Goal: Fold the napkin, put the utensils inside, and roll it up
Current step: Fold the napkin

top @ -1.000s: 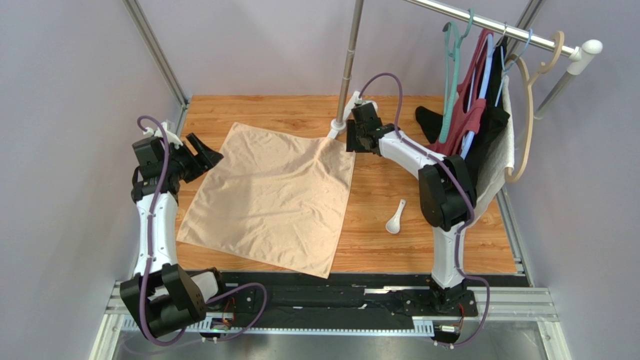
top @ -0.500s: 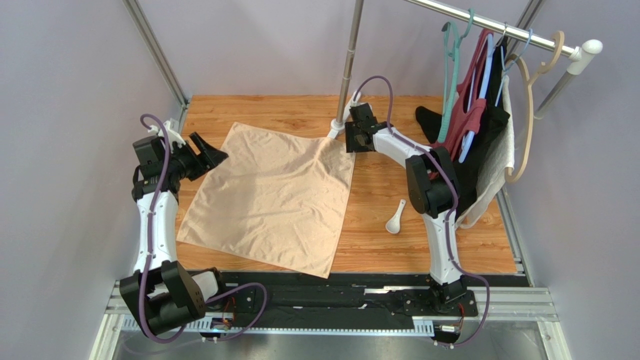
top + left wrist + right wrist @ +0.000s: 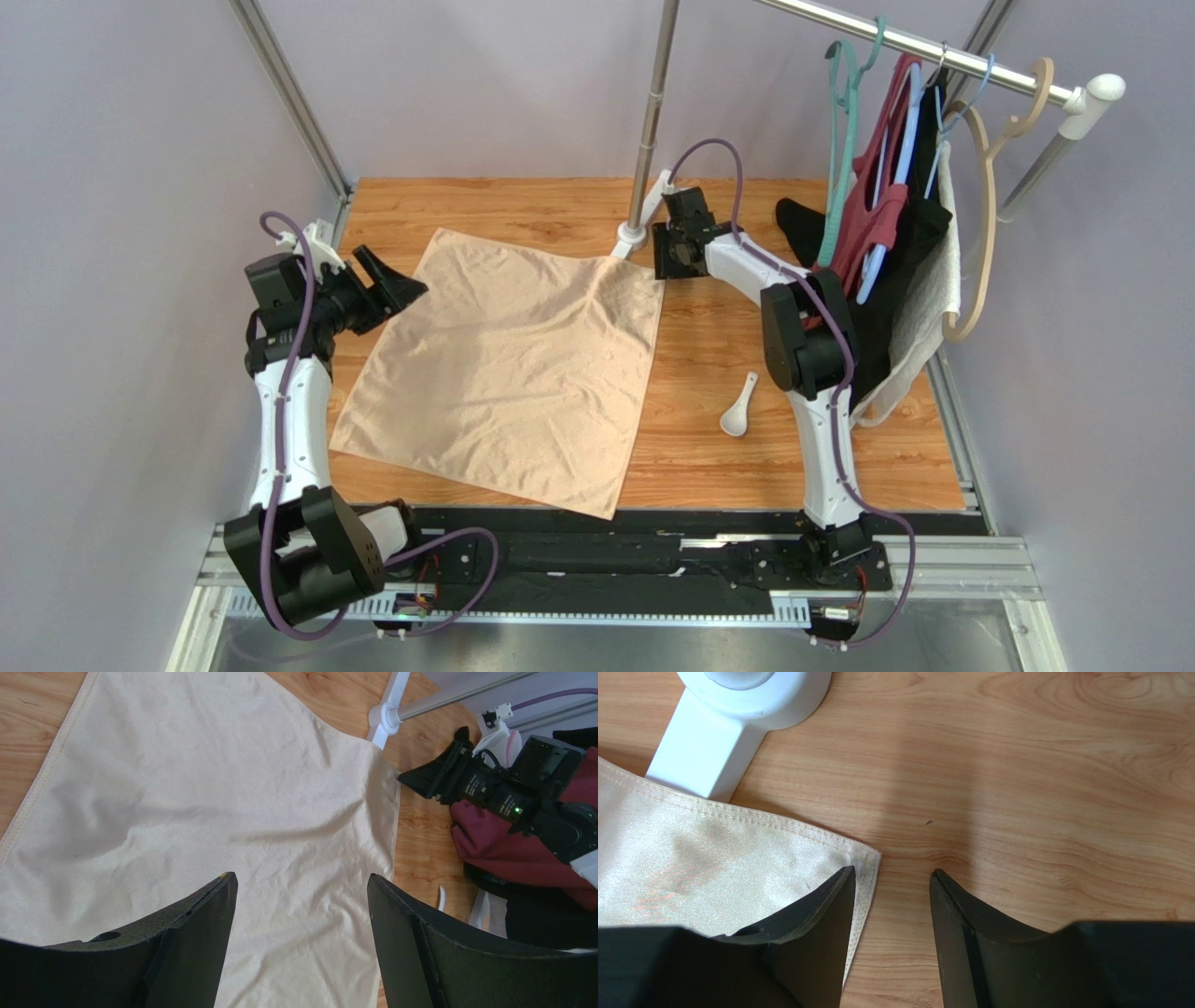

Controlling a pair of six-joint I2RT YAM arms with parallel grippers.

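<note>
The peach-tan napkin (image 3: 505, 364) lies spread flat on the wooden table, slightly wrinkled. The white spoon (image 3: 738, 409) lies on bare wood to the right of it. My left gripper (image 3: 397, 287) hovers open at the napkin's far left corner; in the left wrist view its fingertips (image 3: 223, 882) frame the cloth (image 3: 210, 798) with nothing between them. My right gripper (image 3: 673, 261) is at the napkin's far right corner. In the right wrist view it (image 3: 892, 873) is open. One finger is over the hemmed corner (image 3: 868, 859) and the other over bare wood.
A metal pole with a white foot (image 3: 627, 238) (image 3: 724, 735) stands just behind the napkin's far right corner, close to my right gripper. Garments on hangers (image 3: 898, 210) hang from a rail at the back right. Frame posts border the table's left and right sides.
My right arm's elbow has swung left and the right gripper has lowered at the napkin's corner, its fingers slightly closer together. The left arm has barely moved.
</note>
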